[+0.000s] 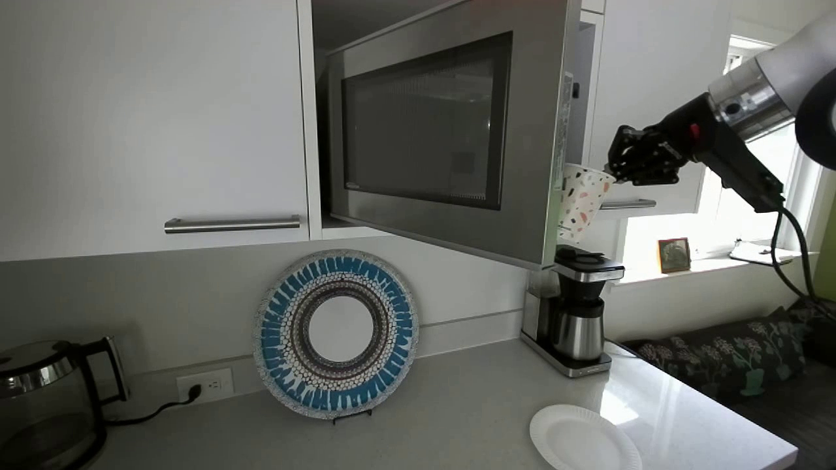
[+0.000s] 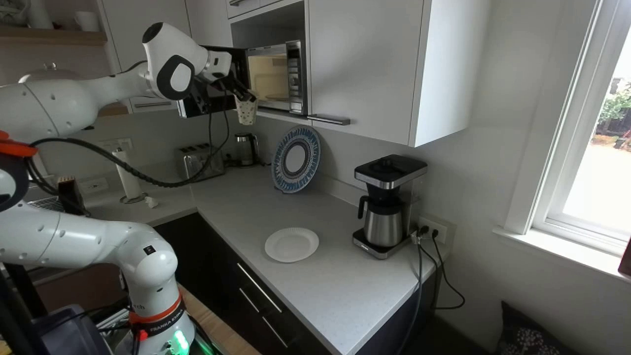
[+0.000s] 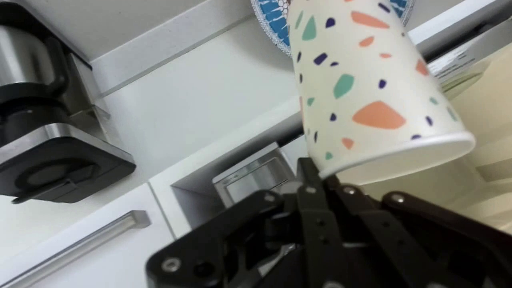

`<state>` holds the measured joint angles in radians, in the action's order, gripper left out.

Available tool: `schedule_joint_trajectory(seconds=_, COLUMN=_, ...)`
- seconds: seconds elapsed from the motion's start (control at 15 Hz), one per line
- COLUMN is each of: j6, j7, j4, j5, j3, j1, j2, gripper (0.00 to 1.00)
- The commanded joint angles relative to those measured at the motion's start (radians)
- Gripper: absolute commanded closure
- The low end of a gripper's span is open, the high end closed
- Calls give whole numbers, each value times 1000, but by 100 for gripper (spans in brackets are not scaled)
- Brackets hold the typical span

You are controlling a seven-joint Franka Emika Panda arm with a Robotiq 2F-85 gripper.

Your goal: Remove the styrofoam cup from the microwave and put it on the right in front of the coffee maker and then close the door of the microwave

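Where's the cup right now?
In an exterior view, the cup hangs by its rim from the fingers, just right of the open microwave door.

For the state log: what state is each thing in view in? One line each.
Cream tapered cup with coloured flecks: held aloft, slightly tilted.
Black two-finger gripper: shut on that cup.
Steel-framed dark-glass microwave door: open.
Black-and-silver coffee maker: upright, steel carafe in place.
Round white plate: flat on the pale counter.
Round blue-patterned disc: propped up, leaning.
Clear glass kettle: upright; power state unclear.
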<state>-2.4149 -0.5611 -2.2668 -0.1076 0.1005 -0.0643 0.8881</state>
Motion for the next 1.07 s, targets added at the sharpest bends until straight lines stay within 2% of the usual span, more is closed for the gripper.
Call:
schedule_joint_trajectory(seconds=0.0, j6=-5, j7=20, j4=-25, j5=-30, j3=2, j1=-35, j2=28, gripper=96)
schedule_joint_trajectory(seconds=0.4, j6=-18, j7=22, j4=-66, j5=-34, j3=-6, j1=-41, j2=66, gripper=96)
schedule_joint_trajectory(seconds=0.47, j6=-19, j7=22, j4=-67, j5=-34, j3=-6, j1=-41, j2=66, gripper=99)
schedule_joint_trajectory(seconds=0.53, j6=24, j7=15, j4=-57, j5=-19, j3=-4, j1=-62, j2=66, gripper=99)
schedule_joint_trajectory(seconds=0.67, j6=100, j7=0, j4=-65, j5=29, j3=-25, j1=-149, j2=64, gripper=99)
schedule_joint_trajectory(seconds=0.8, j6=136, j7=26, j4=-98, j5=55, j3=-87, j1=-214, j2=75, gripper=99)
schedule_joint_trajectory(seconds=1.0, j6=116, j7=43, j4=-130, j5=116, j3=-154, j1=-354, j2=50, gripper=99)
